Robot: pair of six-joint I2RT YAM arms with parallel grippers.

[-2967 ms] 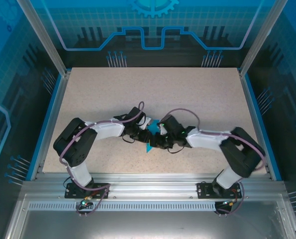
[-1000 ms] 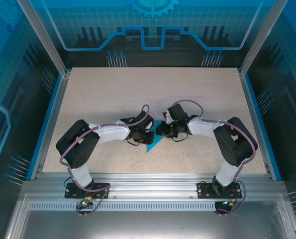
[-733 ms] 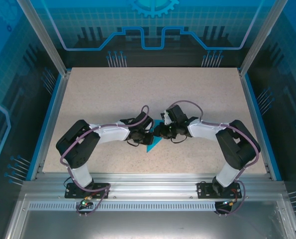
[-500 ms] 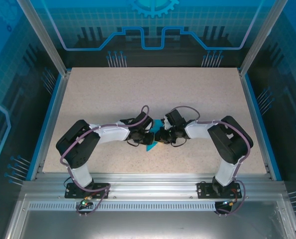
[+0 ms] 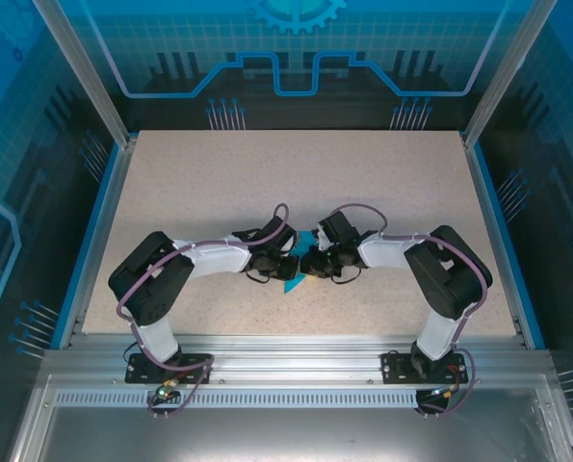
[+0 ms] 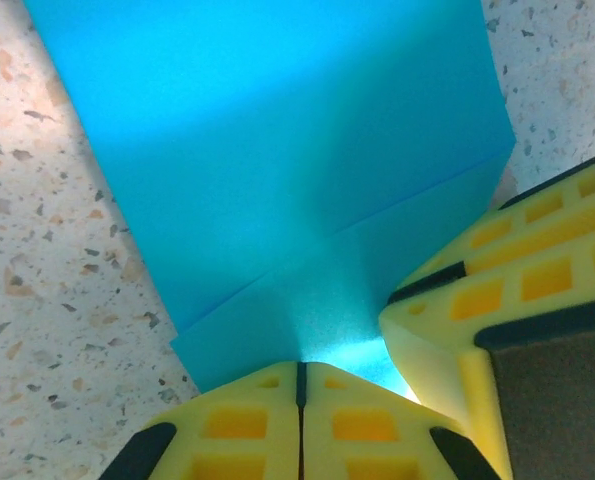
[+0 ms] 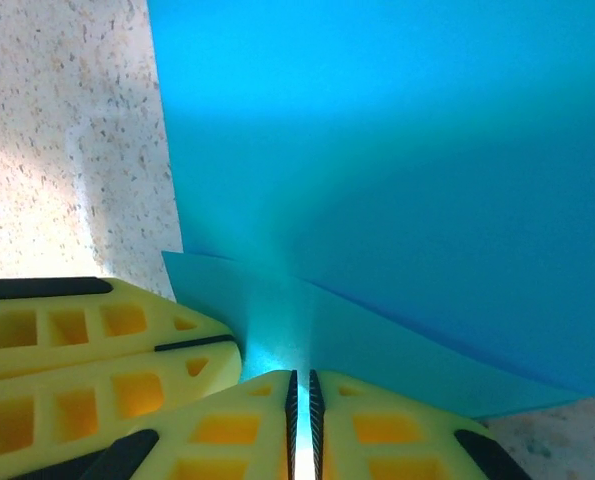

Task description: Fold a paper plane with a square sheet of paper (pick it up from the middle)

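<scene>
The teal-blue sheet of paper (image 5: 290, 283) lies at the table's middle, folded into overlapping layers with a diagonal crease (image 6: 297, 150) (image 7: 377, 150). My two grippers meet tip to tip over it. The left gripper (image 5: 291, 265) (image 6: 299, 365) is shut, its yellow pads pinching the paper's near edge. The right gripper (image 5: 308, 263) (image 7: 302, 375) is slightly open at the same edge, with a thin strip of paper showing between its pads. Each wrist view shows the other gripper's yellow fingers (image 6: 517, 300) (image 7: 77, 340) right beside its own. From above, the grippers hide most of the paper.
The speckled beige table (image 5: 296, 183) is bordered by blue rails (image 5: 98, 231) at left and right. Glass walls on metal posts (image 5: 79, 67) enclose it. An aluminium frame (image 5: 286, 346) runs along the near edge by the arm bases.
The right gripper has shifted a little, staying close to the left gripper. Slightly more of the paper's near tip shows from above. The left arm has barely moved.
</scene>
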